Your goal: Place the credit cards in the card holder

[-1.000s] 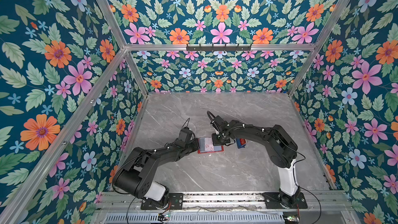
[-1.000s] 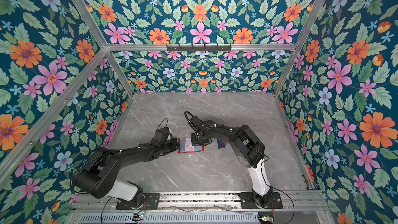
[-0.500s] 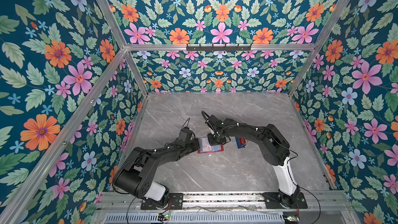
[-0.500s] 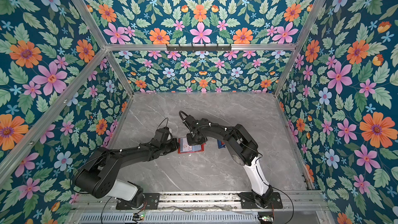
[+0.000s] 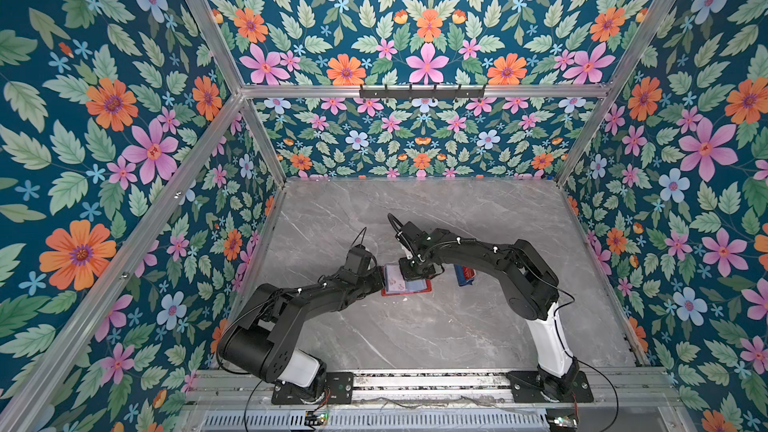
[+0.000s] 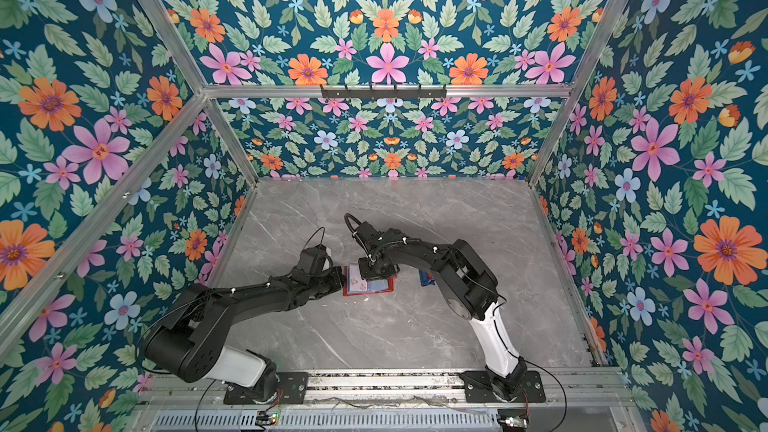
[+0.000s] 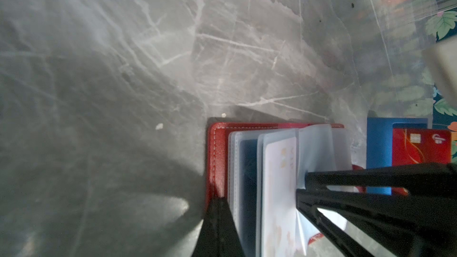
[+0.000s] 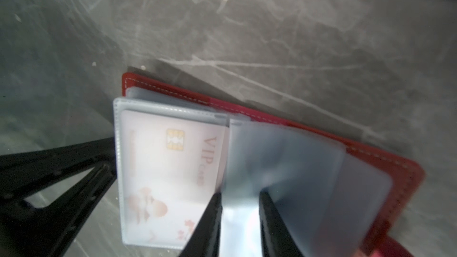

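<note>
The card holder (image 5: 409, 289) (image 6: 370, 289) lies open on the grey table, red cover down, its pale clear sleeves (image 8: 291, 159) fanned up. One sleeve holds a white VIP card (image 8: 173, 166). Something dark blue (image 7: 247, 169) shows through another sleeve; I cannot tell whether it is a credit card. My left gripper (image 5: 380, 280) (image 7: 218, 201) is shut, its tip on the holder's left edge. Over the holder's middle, my right gripper (image 5: 415, 274) (image 8: 239, 194) has its jaws parted, with a sleeve standing loose between them. A red credit card (image 7: 420, 147) lies in a blue tray.
The blue tray (image 5: 460, 280) (image 6: 424, 282) sits just right of the card holder, under my right forearm. Floral walls close in the grey marble table (image 5: 415, 347) on three sides. A metal rail runs along the front edge.
My right gripper has shifted slightly left over the card holder and its jaws have parted. The left arm has stayed where it was.
</note>
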`<state>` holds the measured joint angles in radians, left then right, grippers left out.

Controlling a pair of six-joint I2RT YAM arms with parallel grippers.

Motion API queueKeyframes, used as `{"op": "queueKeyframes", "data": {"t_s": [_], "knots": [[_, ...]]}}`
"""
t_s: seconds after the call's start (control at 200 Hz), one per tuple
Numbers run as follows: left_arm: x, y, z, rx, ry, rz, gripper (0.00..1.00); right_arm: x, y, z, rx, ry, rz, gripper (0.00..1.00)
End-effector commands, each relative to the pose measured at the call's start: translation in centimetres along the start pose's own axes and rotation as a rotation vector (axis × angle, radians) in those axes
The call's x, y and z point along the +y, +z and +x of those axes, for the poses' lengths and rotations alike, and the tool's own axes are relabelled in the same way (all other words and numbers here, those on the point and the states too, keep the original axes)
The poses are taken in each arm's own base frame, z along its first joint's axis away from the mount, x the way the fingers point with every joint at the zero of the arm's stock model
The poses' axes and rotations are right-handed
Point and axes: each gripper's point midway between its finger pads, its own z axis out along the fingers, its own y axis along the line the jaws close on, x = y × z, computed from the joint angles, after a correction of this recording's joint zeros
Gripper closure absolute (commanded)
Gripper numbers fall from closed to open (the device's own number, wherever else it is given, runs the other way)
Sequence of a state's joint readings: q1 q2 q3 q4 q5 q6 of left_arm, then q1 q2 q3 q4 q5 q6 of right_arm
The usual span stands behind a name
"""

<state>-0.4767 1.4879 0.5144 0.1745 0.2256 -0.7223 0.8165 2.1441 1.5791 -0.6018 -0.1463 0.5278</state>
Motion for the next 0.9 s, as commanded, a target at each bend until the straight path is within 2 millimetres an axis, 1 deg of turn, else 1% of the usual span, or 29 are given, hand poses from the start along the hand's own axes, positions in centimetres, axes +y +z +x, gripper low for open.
{"op": "queueKeyframes", "data": {"t_s": [0.0, 0.26, 0.355, 0.46, 0.54, 0.615, 0.895], "knots": [[2.5, -0.1, 2.6, 0.098, -0.005, -0.098, 0.96, -1.1, 1.0, 2.6, 0.097, 0.009, 0.039, 0.70], [2.2, -0.2, 2.4, 0.097, 0.013, -0.095, 0.96, -0.3, -1.1, 1.7, 0.028, 0.017, -0.006, 0.64], [2.1, -0.3, 2.2, 0.094, 0.018, -0.097, 0.96, -0.8, -1.8, 1.5, 0.001, 0.027, 0.012, 0.63], [2.1, -0.4, 2.2, 0.091, 0.022, -0.096, 0.95, -2.2, -2.3, 1.6, -0.013, 0.040, 0.063, 0.63], [2.1, -0.4, 2.2, 0.092, 0.024, -0.096, 0.95, -3.0, -2.2, 1.9, -0.006, 0.047, 0.092, 0.63], [2.0, -0.4, 2.1, 0.090, 0.024, -0.094, 0.95, -3.2, -2.2, 2.1, 0.003, 0.049, 0.099, 0.64], [1.8, -0.4, 2.1, 0.094, 0.031, -0.088, 0.94, -1.9, -1.9, 1.9, 0.029, 0.008, 0.057, 0.64]]}}
